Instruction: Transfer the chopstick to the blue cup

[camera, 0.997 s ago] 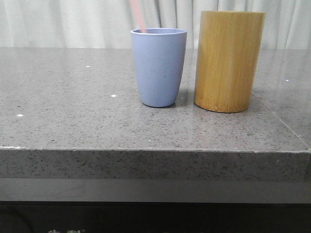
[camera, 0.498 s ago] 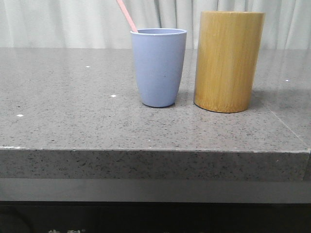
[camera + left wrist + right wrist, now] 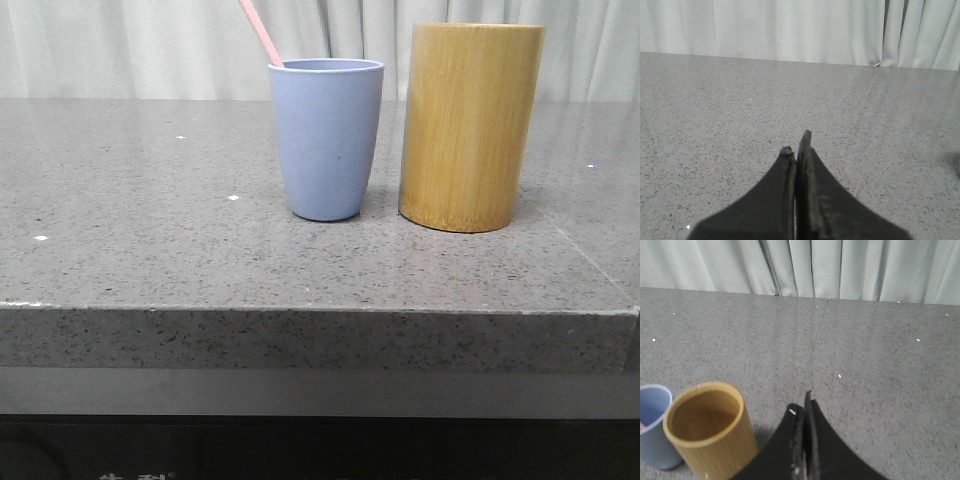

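Observation:
The blue cup (image 3: pixel 327 138) stands upright on the grey stone table, left of the bamboo holder. A pale pink chopstick (image 3: pixel 261 32) leans out of the cup's left rim; only its upper end shows. In the right wrist view the blue cup (image 3: pixel 652 430) sits beside the holder with a trace of pink inside. My right gripper (image 3: pixel 803 402) is shut with nothing in it, close to the holder. My left gripper (image 3: pixel 796 142) is shut and empty over bare table, away from both containers. Neither gripper shows in the front view.
The tall yellow-brown bamboo holder (image 3: pixel 470 125) stands right of the cup, and its inside looks empty in the right wrist view (image 3: pixel 707 427). The table's front edge (image 3: pixel 320 310) runs across the front view. White curtains hang behind.
Earlier the chopstick was a blur above the cup's rim. It then settled leaning left in the cup and has stayed still since.

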